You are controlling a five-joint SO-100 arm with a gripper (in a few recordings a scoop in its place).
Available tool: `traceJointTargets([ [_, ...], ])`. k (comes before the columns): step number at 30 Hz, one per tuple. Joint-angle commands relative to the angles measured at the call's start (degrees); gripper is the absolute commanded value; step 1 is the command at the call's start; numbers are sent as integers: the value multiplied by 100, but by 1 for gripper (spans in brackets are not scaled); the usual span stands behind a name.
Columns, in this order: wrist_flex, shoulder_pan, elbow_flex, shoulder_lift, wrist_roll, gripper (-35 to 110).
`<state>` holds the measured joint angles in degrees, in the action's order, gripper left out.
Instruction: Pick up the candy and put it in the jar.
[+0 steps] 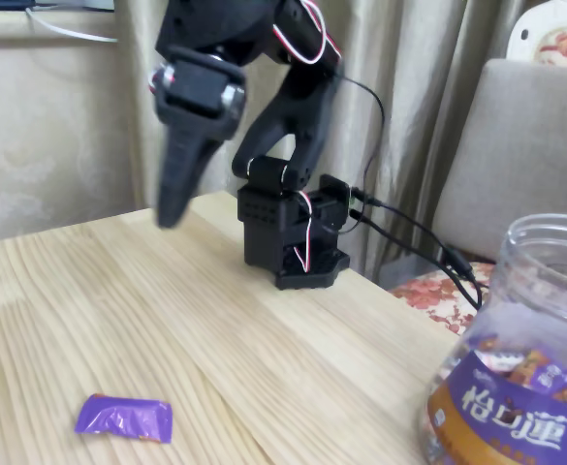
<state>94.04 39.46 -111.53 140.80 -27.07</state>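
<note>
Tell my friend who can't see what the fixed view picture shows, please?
A purple wrapped candy lies alone on a wooden table. A black robot arm's gripper hangs in the air well above it. A big clear jar with a purple label stands at the picture's right edge.

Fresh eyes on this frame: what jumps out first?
The black arm, mounted at the table's far edge, with its gripper blurred and hanging above the wood at upper left; whether it is open cannot be told. Next, the shiny purple candy lying alone on the table at lower left. Then the big clear jar with its purple and orange label, cropped at the lower right corner.
</note>
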Motion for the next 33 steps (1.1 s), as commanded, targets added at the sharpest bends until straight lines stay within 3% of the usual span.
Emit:
traceJointTargets([
  [1, -281, 290, -202, -114, -141, 39],
  [16, -2522, -1538, -1327, -1582, -1213, 42],
  [33, -2751, -2039, -1635, -1274, -694, 39],
])
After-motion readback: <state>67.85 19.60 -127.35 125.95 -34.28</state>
